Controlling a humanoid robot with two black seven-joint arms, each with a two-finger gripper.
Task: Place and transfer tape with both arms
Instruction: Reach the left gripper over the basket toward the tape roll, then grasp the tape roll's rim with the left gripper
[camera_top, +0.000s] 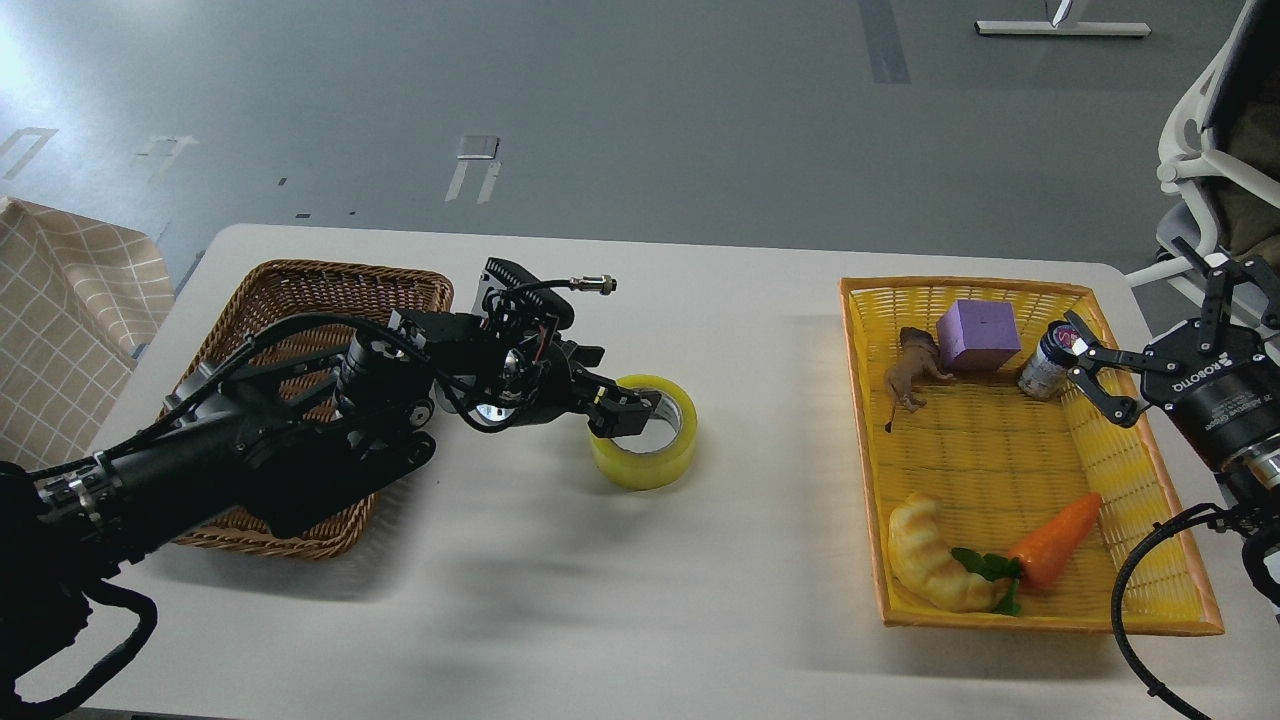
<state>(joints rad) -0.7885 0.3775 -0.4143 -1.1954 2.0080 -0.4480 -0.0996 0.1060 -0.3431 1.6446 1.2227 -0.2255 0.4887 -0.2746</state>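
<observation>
Left arm (250, 430) reaches right; its jaws grasp the tape's (645, 445) near wall mid-counter (620, 620). Right jaws (1095, 375), released, hang well apart over the yellow basket (1150, 610), farther off.

Left arm (300, 420) reaches rightward, jaws closed; right arm (1215, 390) hovers, jaws spread.
</observation>
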